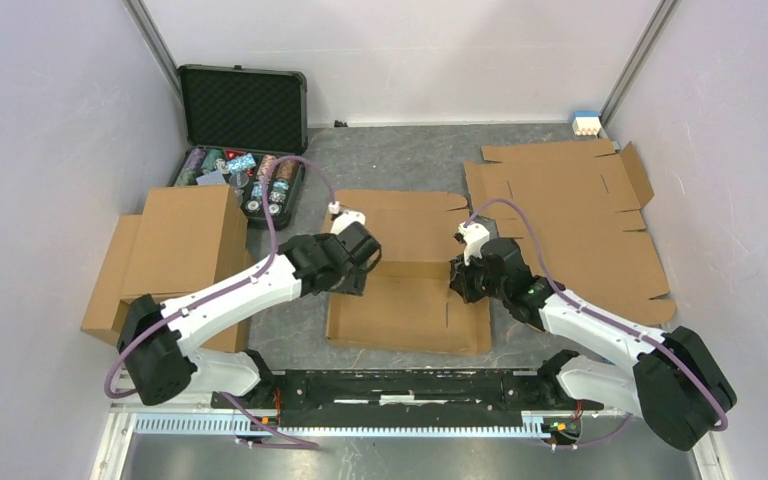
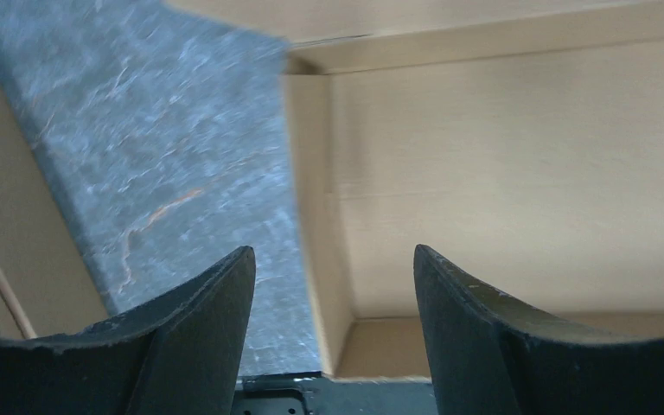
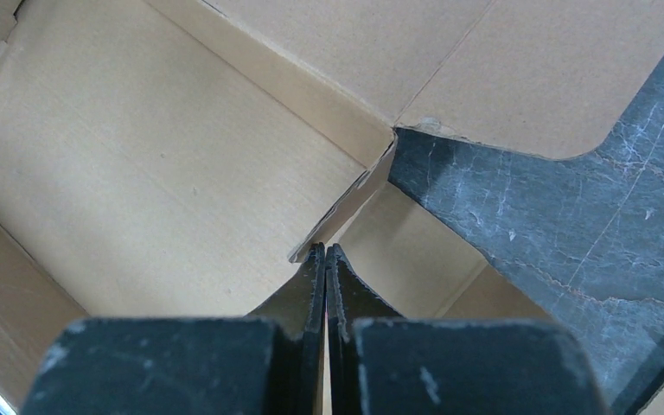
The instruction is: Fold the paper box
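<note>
While the left claw (image 2: 333,252) gapes and the right claw (image 3: 325,251) sits closed, the paper box (image 1: 400,312) looks light, stiff, best gripped by its walls.

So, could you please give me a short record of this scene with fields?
box: paper box mid-table, left wall raised, right wall folded out
left tool: open, above the box's left wall
right tool: shut, tips at the box's right wall
left side: stacked cardboard boxes
right side: flat cardboard sheets
back left: open case of chips
</note>
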Motion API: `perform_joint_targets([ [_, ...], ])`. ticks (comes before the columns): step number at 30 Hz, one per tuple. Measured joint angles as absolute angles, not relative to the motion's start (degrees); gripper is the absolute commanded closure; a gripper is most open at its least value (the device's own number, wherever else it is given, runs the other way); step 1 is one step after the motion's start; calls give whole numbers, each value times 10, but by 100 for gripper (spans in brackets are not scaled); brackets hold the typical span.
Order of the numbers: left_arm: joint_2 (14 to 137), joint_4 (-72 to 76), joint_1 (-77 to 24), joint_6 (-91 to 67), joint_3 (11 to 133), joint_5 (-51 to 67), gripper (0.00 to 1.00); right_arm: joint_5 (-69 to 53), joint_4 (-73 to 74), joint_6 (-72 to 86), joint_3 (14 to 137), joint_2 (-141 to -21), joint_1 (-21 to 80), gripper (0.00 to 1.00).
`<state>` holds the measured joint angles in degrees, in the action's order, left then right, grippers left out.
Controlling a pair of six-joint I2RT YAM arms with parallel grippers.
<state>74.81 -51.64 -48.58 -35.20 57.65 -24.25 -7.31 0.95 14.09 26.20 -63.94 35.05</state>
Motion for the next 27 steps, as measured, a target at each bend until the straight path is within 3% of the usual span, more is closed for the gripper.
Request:
perform_joint_targets([
  [10,780,-459,-724,-323,675,-243,24,-69,28,131,280,-656,350,100],
  [19,871,-336,-847,-244,673,-178,18,-104,22,132,303,-679,346,100],
  [27,929,-296,-879,-193,674,-179,18,-154,10,139,303,-695,324,100],
])
